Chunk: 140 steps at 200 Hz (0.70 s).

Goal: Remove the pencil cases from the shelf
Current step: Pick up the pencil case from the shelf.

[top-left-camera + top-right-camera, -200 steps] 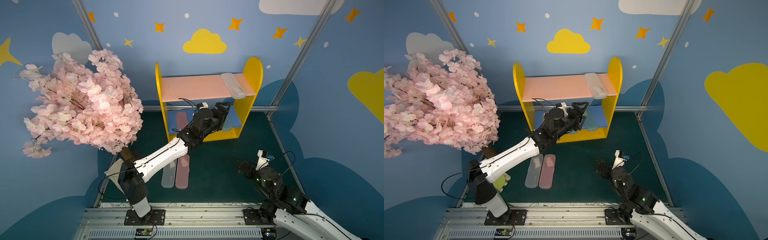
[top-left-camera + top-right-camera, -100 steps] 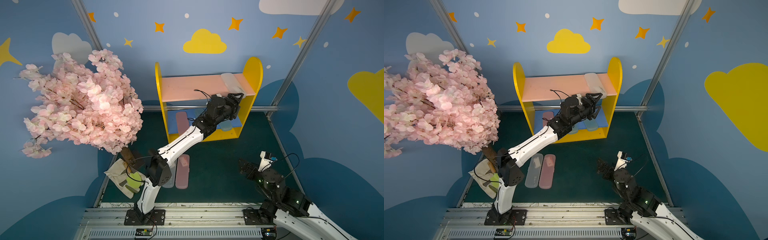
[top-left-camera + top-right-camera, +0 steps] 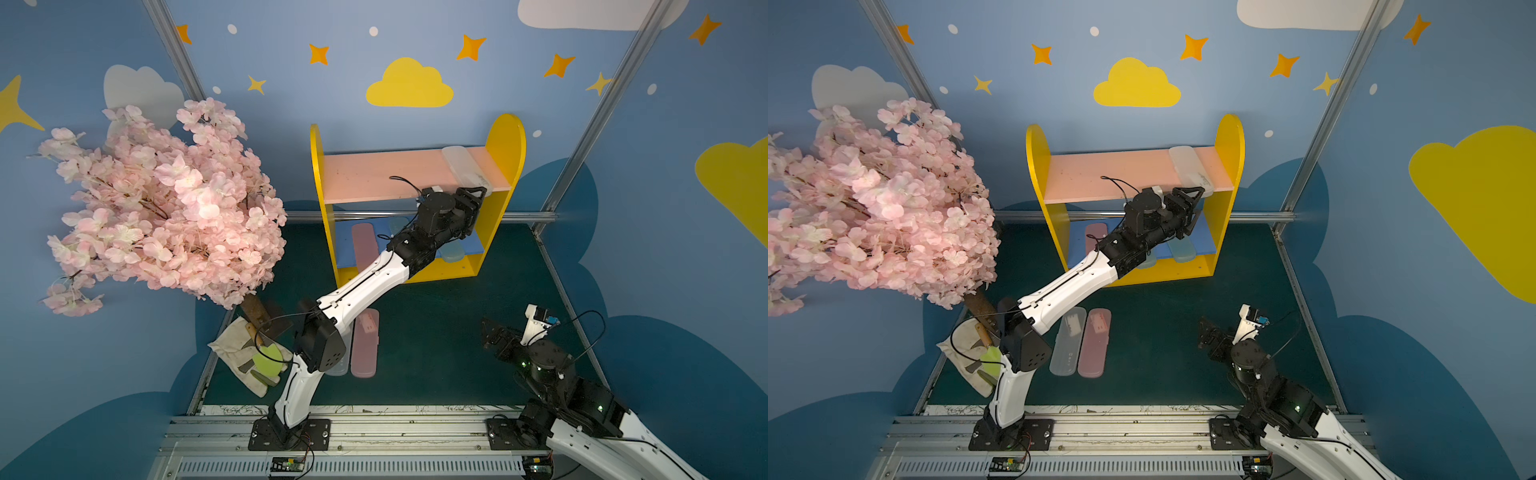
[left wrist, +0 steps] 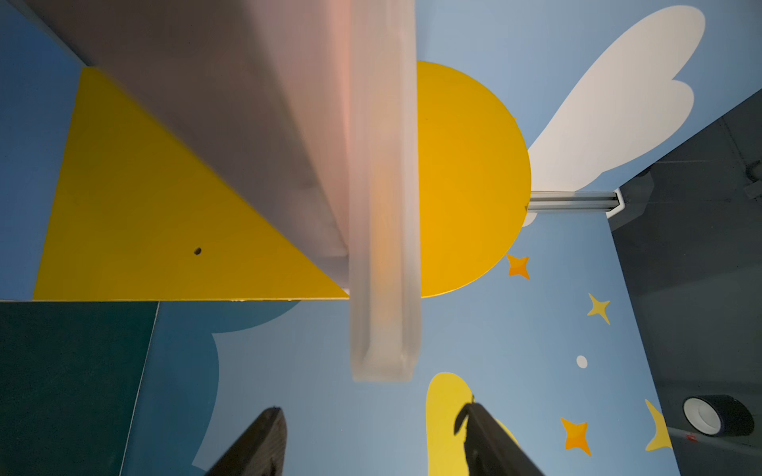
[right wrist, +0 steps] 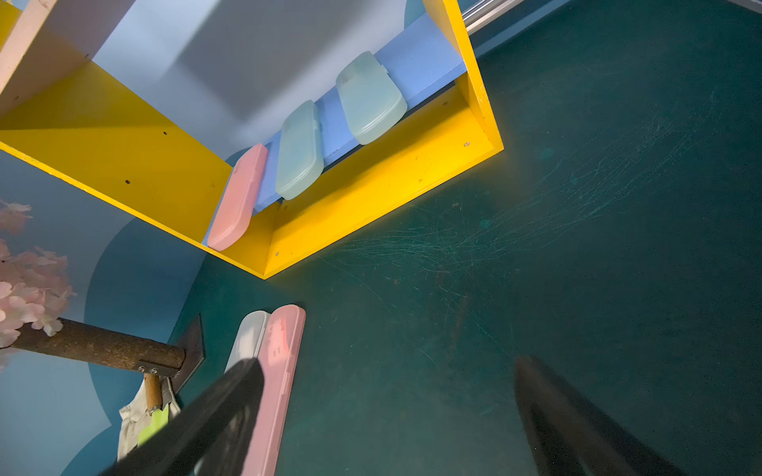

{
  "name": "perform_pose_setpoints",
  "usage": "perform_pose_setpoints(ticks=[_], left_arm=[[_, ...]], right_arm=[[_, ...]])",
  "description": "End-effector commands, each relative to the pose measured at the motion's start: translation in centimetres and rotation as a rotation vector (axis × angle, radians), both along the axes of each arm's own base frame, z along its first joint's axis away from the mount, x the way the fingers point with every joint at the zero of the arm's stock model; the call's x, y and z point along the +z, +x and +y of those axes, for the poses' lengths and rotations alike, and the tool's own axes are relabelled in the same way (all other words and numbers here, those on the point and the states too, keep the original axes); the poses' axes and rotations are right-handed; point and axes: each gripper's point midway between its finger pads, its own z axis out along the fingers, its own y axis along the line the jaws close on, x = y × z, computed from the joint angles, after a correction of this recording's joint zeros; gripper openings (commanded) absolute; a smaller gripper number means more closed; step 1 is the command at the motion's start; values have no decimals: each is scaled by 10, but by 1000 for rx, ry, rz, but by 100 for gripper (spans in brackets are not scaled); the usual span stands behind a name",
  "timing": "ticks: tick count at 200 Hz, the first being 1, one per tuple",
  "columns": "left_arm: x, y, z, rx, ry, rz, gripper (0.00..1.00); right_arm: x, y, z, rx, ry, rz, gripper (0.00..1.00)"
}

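Note:
The shelf (image 3: pixel 505 141) stands at the back. A frosted clear pencil case (image 3: pixel 463 166) lies on its pink upper board (image 3: pixel 374 174) at the right, its end overhanging the front edge. My left gripper (image 3: pixel 473 197) is open just in front of that end; in the left wrist view the case (image 4: pixel 383 288) stops short of the gripper (image 4: pixel 371 428). On the blue lower board lie a pink case (image 5: pixel 237 198) and two teal cases (image 5: pixel 299 150) (image 5: pixel 369 99). A clear case (image 3: pixel 1068 347) and a pink case (image 3: pixel 1095 343) lie on the floor. My right gripper (image 5: pixel 385 364) hangs open and empty at the front right.
A pink blossom tree (image 3: pixel 166 199) fills the left side, with its trunk base and a cloth bag (image 3: pixel 245 357) at the front left. Metal frame posts (image 3: pixel 582 124) stand beside the shelf. The arms' mounting rail (image 3: pixel 395 428) runs along the front.
My left arm has swung right to the upper board's front edge at the clear case, its jaws narrowing. The right arm has barely moved.

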Motion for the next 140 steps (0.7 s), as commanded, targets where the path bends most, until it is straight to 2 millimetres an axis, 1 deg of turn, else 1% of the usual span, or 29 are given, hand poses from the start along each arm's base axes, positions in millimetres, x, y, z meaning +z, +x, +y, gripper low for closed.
perform_pose_setpoints(ticks=[1, 34, 48, 56, 85, 140], left_arm=[[7, 23, 22, 130, 36, -54, 68], [7, 29, 20, 145, 51, -50, 66], [7, 31, 16, 142, 56, -45, 65], [3, 33, 14, 139, 65, -38, 64], [2, 36, 9, 132, 63, -34, 62], [1, 38, 6, 127, 57, -35, 52]], right_arm=[[-3, 0, -5, -21, -5, 0, 99], [-2, 0, -6, -24, 0, -4, 99], [-3, 0, -7, -26, 2, -4, 98], [-2, -1, -7, -26, 3, -6, 99], [0, -1, -8, -29, 9, -13, 99], [0, -2, -13, -41, 13, -23, 99]])
